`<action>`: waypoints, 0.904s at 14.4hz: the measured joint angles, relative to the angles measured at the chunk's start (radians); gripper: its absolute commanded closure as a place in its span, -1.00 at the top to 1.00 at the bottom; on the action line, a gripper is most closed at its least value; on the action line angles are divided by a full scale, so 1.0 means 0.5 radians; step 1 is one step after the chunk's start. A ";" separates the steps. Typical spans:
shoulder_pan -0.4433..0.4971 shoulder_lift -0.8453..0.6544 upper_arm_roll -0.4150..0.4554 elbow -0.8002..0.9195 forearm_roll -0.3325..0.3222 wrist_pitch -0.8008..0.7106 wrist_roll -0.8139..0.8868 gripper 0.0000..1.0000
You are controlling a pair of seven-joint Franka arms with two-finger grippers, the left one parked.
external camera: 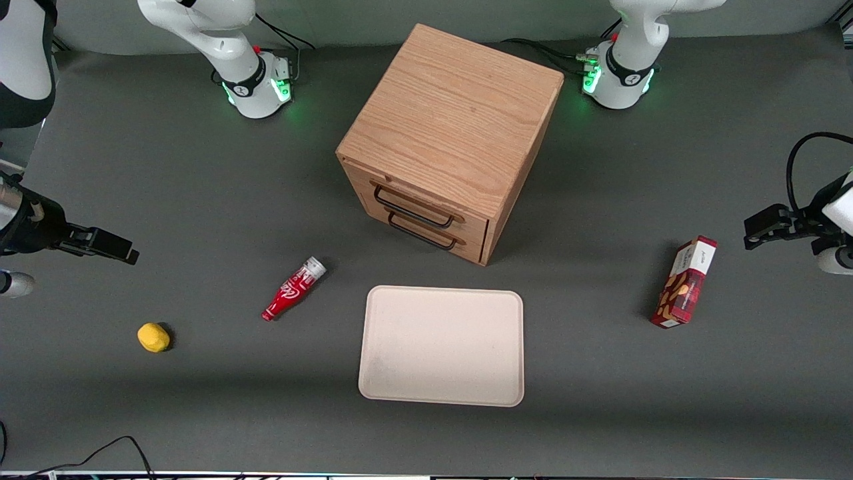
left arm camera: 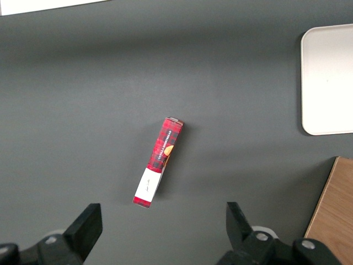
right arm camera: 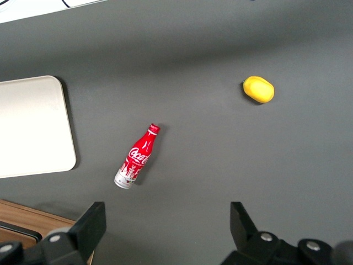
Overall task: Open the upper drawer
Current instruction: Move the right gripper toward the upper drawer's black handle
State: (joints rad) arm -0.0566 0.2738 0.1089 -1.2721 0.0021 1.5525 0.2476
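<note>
The boxy wooden cabinet stands in the middle of the table, turned at an angle. Its upper drawer is light oak with a thin black wire handle and sits shut, flush with the cabinet front. The matching lower drawer below it is shut too. My right gripper hangs above the table toward the working arm's end, well apart from the cabinet. In the right wrist view the gripper is open and empty, and an edge of the cabinet shows beside one finger.
A red cola bottle lies between the gripper and the cabinet. A yellow lemon lies nearer the front camera. A pale tray lies in front of the drawers. A red biscuit box lies toward the parked arm's end.
</note>
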 measured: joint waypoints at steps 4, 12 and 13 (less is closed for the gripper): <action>0.000 0.002 0.001 0.000 0.000 0.000 0.000 1.00; 0.273 0.014 0.038 0.000 0.012 -0.056 -0.007 1.00; 0.363 0.014 0.036 0.000 0.013 -0.071 -0.007 1.00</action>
State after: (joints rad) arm 0.1249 0.2807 0.1269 -1.2723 0.0085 1.5169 0.2439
